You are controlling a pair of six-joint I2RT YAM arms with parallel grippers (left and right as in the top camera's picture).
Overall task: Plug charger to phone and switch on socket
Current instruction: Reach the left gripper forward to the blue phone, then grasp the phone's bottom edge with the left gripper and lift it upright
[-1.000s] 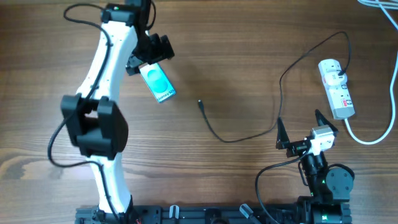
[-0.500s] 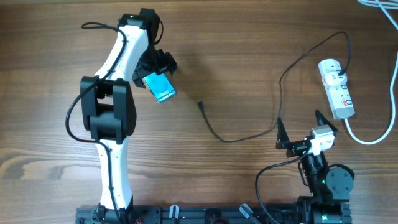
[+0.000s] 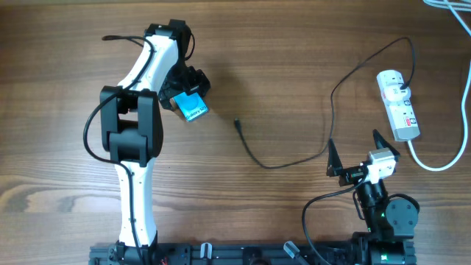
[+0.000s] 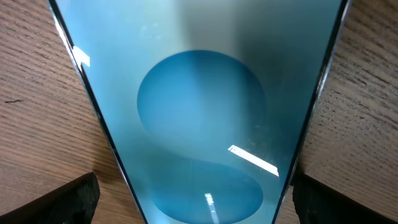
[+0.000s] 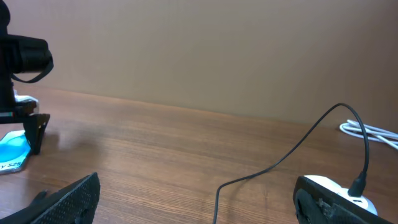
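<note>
Since a second ago my left arm has folded in toward the base and swung over the phone [image 3: 194, 110], so more of the teal screen is covered from above and only its lower end, with the dark lettering, shows. My left pincer [image 4: 196, 202] is spread apart and straddles the phone, which lies flat on the wooden table [image 3: 280, 59]. In the wrist view the dark fingertips [image 4: 71, 199] sit just outside its two long edges, the right one closer than the left. That unevenness is my first worry. If I close now, I judge one pad would meet the edge first and twist or skid the phone on the smooth wood instead of pinching it squarely. The phone also nearly fills my opening, so a small sideways error could land a fingertip on the glass. The charger [image 3: 294, 158] lies well apart to the right, its tip [image 3: 237, 124] pointing toward the phone, its far end at the socket [image 3: 397, 107]. My right pincer [image 3: 357, 151] is also spread and holds nothing, near the cable's bend. Dragging the phone carelessly could leave its port facing away from that tip.
</note>
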